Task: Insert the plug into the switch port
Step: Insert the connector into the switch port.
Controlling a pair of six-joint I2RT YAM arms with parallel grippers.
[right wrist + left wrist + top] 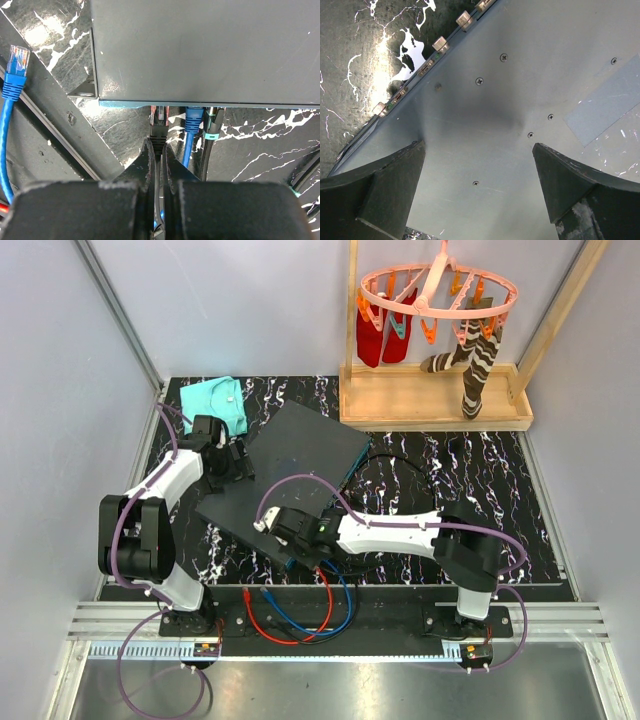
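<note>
at the edge of the switch, the plug sits pinched in the right hand.

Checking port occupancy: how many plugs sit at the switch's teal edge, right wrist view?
3. A black plug pinched by the right gripper, a blue plug just beside it, a teal-banded black plug next over. The switch may hide more.
</note>
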